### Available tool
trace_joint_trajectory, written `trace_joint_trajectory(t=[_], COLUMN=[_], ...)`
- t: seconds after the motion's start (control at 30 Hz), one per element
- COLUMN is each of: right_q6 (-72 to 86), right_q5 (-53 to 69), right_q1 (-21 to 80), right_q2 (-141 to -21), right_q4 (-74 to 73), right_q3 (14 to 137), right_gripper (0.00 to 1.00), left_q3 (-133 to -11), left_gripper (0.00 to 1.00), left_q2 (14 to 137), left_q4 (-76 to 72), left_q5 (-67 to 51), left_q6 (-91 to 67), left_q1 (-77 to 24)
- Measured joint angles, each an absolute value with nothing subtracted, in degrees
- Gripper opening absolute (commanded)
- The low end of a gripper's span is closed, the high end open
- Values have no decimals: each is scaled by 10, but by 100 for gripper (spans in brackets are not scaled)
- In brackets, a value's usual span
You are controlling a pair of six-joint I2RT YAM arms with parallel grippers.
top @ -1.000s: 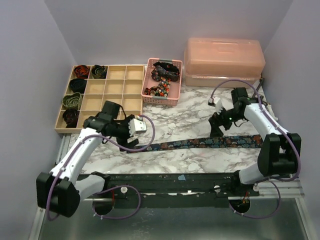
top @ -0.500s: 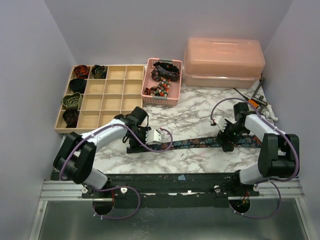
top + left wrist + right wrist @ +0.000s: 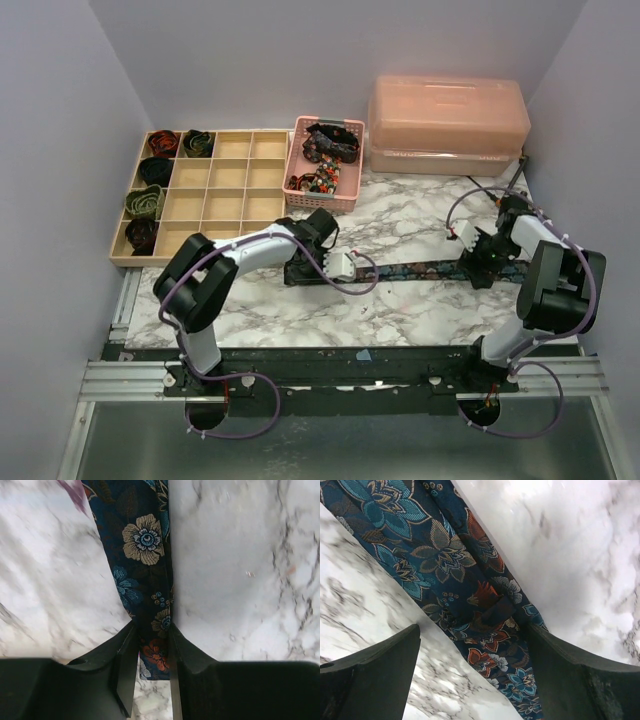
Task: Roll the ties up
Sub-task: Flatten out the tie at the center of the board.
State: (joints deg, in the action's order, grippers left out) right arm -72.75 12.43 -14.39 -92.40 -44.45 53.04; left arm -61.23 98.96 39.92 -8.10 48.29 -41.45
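One long navy floral tie (image 3: 420,270) lies flat across the marble table. My left gripper (image 3: 298,272) is at its narrow left end. In the left wrist view the fingers (image 3: 125,655) press on both edges of that tie (image 3: 145,555), so the gripper (image 3: 152,655) is shut on it. My right gripper (image 3: 478,272) is low over the wide end. There the jaws stand wide apart, and the gripper (image 3: 475,675) straddles the tie (image 3: 445,560), open. Several coiled ties (image 3: 143,202) sit in the wooden tray.
The wooden compartment tray (image 3: 230,205) stands at the back left. A pink mesh basket (image 3: 320,200) with bundled ties is beside it. A pink lidded box (image 3: 447,125) stands at the back right. The walls are close on both sides.
My left arm swung right to the tie's narrow end and its jaws closed on it. My right gripper moved right and down over the wide end, still open.
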Motion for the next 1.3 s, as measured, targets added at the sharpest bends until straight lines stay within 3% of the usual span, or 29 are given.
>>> trace_joint_trajectory(t=[0.2,0.33,0.4,0.47,0.5,0.7,0.93,1.13,1.3], right_q6=[-776,-795,-796,-788,-783,-688,-309,-64,88], right_q5=[118,121,143,168,184,303,422,542,568], right_q1=[-192,-200,-201,-201,-201,-197,-191,-181,-157], right_q2=[-947,-954,-954,-951,-948,-917,-900,-981,-1004], right_q4=[-460,-479,-507,-530,-541,-594,-480,-435,-369], right_q3=[558,587,624,667,693,867,1003,1008,885], right_gripper=[88,94,99,100,100,100,100,100,100], left_q3=[-706,-739,-759,-781,-787,-803,-625,-588,-467], left_gripper=[35,66,76,96,98,98,98,98,99], left_q2=[1061,1069,1064,1049,1040,890,657,695,675], left_q4=[415,432,445,456,459,418,189,172,144], left_q5=[-80,-81,-90,-105,-112,-195,-245,-319,-333], left_q6=[455,447,437,423,416,309,96,-34,-148], left_q1=[-434,-434,-427,-416,-411,-336,-244,-231,-215])
